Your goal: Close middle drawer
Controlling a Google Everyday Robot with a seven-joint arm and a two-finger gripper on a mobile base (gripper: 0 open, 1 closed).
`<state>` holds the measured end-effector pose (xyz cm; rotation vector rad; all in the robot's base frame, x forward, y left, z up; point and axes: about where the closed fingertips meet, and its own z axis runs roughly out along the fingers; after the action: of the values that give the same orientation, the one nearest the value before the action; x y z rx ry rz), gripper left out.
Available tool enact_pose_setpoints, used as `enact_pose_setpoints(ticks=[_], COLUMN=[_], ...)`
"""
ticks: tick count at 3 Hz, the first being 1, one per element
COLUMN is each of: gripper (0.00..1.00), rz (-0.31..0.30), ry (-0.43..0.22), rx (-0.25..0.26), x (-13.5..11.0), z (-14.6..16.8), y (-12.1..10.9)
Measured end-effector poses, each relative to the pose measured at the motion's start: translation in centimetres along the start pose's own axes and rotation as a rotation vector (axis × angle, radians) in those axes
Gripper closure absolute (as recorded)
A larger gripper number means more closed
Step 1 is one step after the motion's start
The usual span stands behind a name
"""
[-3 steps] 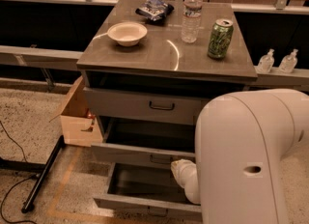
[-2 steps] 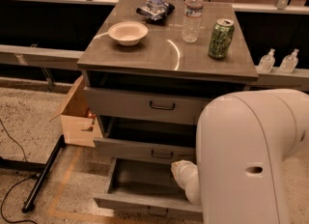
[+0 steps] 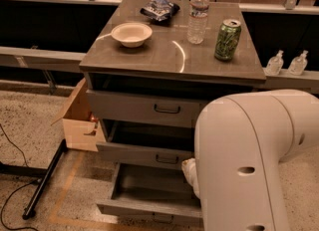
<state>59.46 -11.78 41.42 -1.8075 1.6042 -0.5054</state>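
While the middle drawer (image 3: 149, 153) stands partly pulled out beneath the uppermost drawer (image 3: 144, 108), its inside is too dark to read. The lowest drawer (image 3: 154, 190) is drawn out farther, showing its grey tray floor. The gripper (image 3: 189, 173) sits at the middle drawer's right end, mostly hidden behind the white arm (image 3: 249, 165); whether it is clenched or released, I cannot tell. A pale bowl (image 3: 131, 33) stands on the cabinet top (image 3: 164, 56).

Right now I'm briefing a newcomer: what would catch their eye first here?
The robot's bulky white arm fills the lower right, its gripper largely hidden behind it near the middle drawer. The grey drawers stand open in steps, the lowest drawer furthest out. A bowl, water bottle and green can sit on the cabinet top.
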Motion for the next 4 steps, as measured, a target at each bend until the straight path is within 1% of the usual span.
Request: enact_pose_setpoints(ticks=[1, 3, 4], gripper=[1.0, 1.0, 1.0], rz=[-0.008, -0.061, -0.074], ry=[0.014, 0.093, 0.124], rx=[0.019, 0.099, 0.136], x=[0.6, 3.2, 4.1], z=[0.4, 2.1, 3.1], y=[-0.1, -2.2, -3.3])
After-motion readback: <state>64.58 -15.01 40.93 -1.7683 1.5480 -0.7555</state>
